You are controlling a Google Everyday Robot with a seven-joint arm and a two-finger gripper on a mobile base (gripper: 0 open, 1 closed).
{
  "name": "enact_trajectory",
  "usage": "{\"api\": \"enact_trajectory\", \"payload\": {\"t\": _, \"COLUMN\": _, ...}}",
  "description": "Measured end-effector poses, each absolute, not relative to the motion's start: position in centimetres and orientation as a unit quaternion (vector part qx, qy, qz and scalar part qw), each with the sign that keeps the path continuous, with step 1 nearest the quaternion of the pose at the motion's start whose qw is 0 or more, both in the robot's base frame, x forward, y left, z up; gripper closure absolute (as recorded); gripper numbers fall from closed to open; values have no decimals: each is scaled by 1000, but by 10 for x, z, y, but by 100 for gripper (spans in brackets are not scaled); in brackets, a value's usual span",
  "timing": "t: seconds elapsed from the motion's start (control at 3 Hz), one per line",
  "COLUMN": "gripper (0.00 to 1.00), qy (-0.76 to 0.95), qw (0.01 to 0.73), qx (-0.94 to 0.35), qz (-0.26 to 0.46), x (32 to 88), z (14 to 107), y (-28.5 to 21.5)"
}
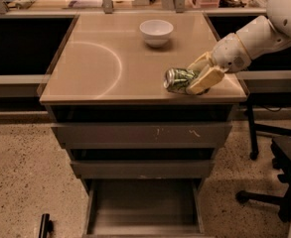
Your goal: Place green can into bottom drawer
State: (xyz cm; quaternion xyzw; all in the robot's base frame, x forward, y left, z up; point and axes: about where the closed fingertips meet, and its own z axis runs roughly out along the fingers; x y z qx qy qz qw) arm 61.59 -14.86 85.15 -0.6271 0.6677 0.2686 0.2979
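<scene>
The green can (177,80) lies on its side near the front right of the cabinet top (100,63), its silver end facing left. My gripper (194,76) reaches in from the right on the white arm, its tan fingers (204,79) closed around the can's right half. The bottom drawer (144,207) stands pulled open below the cabinet, a shallow grey-brown tray with nothing in it. The two upper drawers with flat grey fronts are pushed in.
A white bowl (156,31) sits at the back of the cabinet top. An office chair base (279,182) stands on the speckled floor at the right. A dark object (45,225) lies on the floor at the lower left. Cluttered benches run behind.
</scene>
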Motion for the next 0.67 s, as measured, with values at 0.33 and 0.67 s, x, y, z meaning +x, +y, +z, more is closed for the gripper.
{"api": "enact_trajectory", "payload": {"t": 0.33, "gripper": 100, "qy": 666, "qw": 333, "qx": -614, "qz": 259, "x": 584, "z": 856, "y": -149}}
{"api": "enact_trajectory", "payload": {"t": 0.67, "gripper": 100, "qy": 676, "qw": 358, "qx": -590, "qz": 257, "x": 549, "z": 839, "y": -152}}
